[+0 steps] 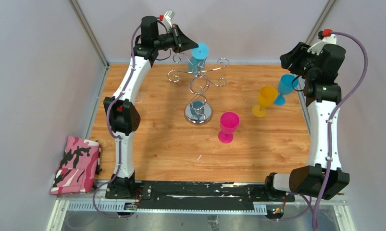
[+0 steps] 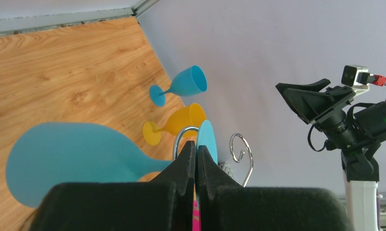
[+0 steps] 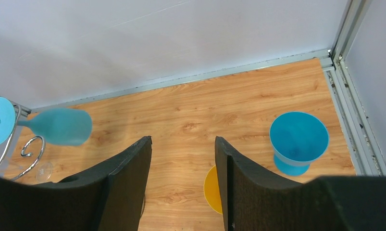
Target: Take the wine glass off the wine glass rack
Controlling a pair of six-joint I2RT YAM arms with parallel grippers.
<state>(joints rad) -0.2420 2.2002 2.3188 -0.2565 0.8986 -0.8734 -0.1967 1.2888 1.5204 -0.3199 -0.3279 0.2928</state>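
Wooden table point(image 1: 157, 144), grey walls. Wine glass point(image 1: 197, 61) hangs bowl-down at far side of rack point(image 1: 205, 115), stem upright. Left gripper point(image 2: 196, 153), just left of rack top, clamped on glass foot; nearer arm. Right gripper point(image 3: 183, 140) half-spread, empty, well right of rack. Next, likely: draw foot clear of scroll arms.

Top camera overhead, far; wrist cameras close (sharing hanging wine glass point(image 3: 61, 126)).

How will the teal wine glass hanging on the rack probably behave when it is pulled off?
The teal wine glass looks like opaque plastic, so probably light and not fragile. The left end effector pinches only its thin foot, so the bowl may swing. The wire rack has a small base and might tip if the foot catches.
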